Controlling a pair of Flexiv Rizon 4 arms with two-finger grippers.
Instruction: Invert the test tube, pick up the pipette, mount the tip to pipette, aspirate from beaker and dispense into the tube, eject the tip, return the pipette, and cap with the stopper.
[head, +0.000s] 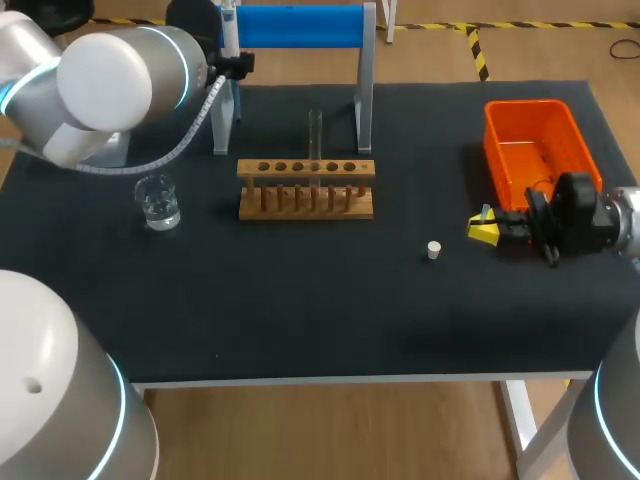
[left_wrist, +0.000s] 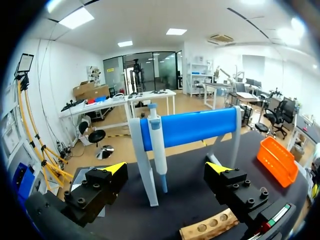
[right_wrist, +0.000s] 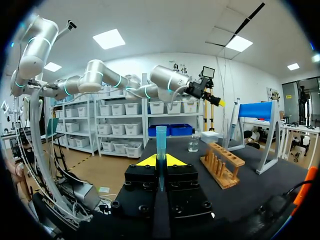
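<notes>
Jaws wide apart on the left, clamped on a tip on the right.
Left gripper hovers with its jaws spread, touching nothing, squared up to the pipette hanging on the blue stand just ahead, probably lined up to take it. Right gripper has its jaws pressed together on the blue pipette tip, wide mouth standing clear of the fingers, seemingly so the pipette can be pushed in. On the worktop the test tube stands in the wooden rack. The beaker sits at the rack's 9 o'clock, the stopper at its 4 o'clock, near the right gripper.
</notes>
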